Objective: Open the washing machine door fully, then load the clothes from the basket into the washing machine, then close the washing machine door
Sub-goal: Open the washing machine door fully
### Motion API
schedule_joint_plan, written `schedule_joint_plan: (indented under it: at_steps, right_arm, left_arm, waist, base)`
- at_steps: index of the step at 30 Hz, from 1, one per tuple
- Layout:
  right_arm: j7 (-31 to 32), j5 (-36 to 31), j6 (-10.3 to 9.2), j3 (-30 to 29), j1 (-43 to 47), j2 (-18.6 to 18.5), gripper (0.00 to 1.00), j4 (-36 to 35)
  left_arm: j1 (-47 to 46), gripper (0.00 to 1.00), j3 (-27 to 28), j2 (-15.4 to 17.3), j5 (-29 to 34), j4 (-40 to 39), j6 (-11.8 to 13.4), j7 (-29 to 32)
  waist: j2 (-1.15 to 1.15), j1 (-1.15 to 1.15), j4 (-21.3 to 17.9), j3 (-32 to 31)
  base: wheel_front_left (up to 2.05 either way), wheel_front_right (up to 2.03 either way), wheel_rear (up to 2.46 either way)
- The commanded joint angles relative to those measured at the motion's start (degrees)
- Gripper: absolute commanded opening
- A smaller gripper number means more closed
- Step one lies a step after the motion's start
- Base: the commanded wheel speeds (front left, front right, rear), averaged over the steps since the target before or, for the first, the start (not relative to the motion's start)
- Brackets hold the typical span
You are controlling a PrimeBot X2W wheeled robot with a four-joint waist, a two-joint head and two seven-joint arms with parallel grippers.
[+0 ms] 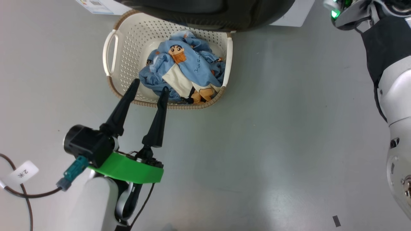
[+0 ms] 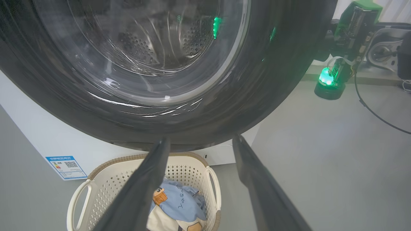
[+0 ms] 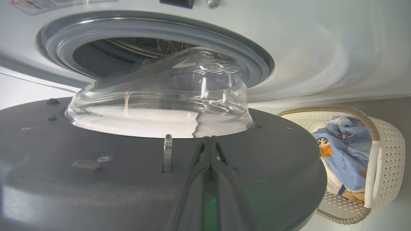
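Though open, door (image 1: 205,14) over basket rim (image 1: 173,106)

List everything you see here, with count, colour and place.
basket: one, cream with brown rim, on the floor.
clothes: one heap, light blue with cartoon figures, in the basket.
washing machine: one, white, behind the basket.
washing machine door: one, black ring around clear glass, swung open above the basket.
label: one, blue, low on the machine.
left gripper: one, dark fingers, open, over the basket's near rim.
right gripper: one, dark fingers, shut, at the door's inner face.
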Motion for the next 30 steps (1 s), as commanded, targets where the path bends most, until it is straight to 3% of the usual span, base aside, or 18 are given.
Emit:
schedule_joint_plan:
  at_steps: [1, 16, 30]
  right_arm:
    - [1.05, 0.4, 0.18, 0.72, 0.87, 2.76, 0.0, -2.11]
    - [13.0, 1.56, 0.18, 3.0, 11.77, 4.53, 0.0, -10.7]
    - [17.94, 6.32, 0.18, 11.79, 22.53, 6.34, 0.0, -22.29]
  left_arm:
    - [0.68, 1.0, 2.19, 1.52, 0.48, -1.73, 0.08, -0.36]
    - [2.64, 1.0, 4.48, 1.52, 1.57, -2.55, -0.29, -0.36]
    - [3.55, 1.0, 5.36, 1.52, 1.25, -2.05, 0.59, -0.36]
  waist:
    - [0.0, 0.01, -0.14, -0.24]
    - [0.0, 0.01, -0.7, -3.78]
    - [0.0, 0.01, -0.31, -5.5]
  base:
    - [0.0, 0.0, 0.0]
    - [0.0, 0.0, 0.0]
    - [0.0, 0.0, 0.0]
